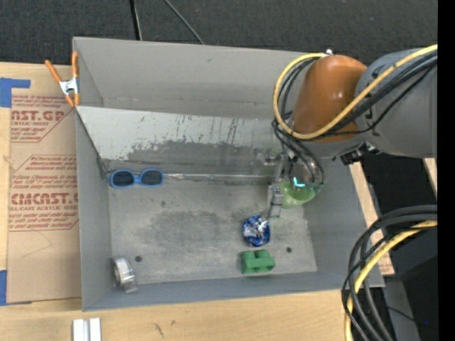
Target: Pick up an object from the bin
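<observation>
You cannot tell if your end effector (pixel 274 206) is apart or together, but it sits just at 1 o'clock of the crumpled blue-and-white wad (pixel 256 229) at the bin's (pixel 178 137) 4 o'clock, and could push it toward the green block (pixel 257 261).

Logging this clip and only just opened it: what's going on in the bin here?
The arm's gripper hangs low in the right half of the grey bin, right beside a small crumpled blue-and-white thing. It is not visibly holding anything. A green block lies just in front. Blue sunglasses lie at the back left and a small silver thing at the front left.
</observation>
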Action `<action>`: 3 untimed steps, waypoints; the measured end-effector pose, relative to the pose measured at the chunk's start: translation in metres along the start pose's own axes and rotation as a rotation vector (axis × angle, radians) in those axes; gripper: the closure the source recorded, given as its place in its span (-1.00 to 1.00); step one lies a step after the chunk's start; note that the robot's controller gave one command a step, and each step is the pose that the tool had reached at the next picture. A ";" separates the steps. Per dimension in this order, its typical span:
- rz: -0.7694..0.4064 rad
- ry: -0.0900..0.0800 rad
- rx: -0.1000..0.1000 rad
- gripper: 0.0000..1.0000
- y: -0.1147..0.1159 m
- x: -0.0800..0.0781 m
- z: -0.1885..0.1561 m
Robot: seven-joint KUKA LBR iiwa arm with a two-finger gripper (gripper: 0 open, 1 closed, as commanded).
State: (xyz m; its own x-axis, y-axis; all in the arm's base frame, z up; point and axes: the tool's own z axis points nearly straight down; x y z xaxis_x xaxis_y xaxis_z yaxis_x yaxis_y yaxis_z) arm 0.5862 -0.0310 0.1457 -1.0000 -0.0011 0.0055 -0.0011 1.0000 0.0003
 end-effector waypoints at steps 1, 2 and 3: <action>-0.447 0.001 0.000 -1.00 -0.026 0.073 0.074; -0.447 -0.007 0.002 1.00 -0.026 0.070 0.071; -0.471 -0.017 0.006 1.00 -0.050 0.062 -0.133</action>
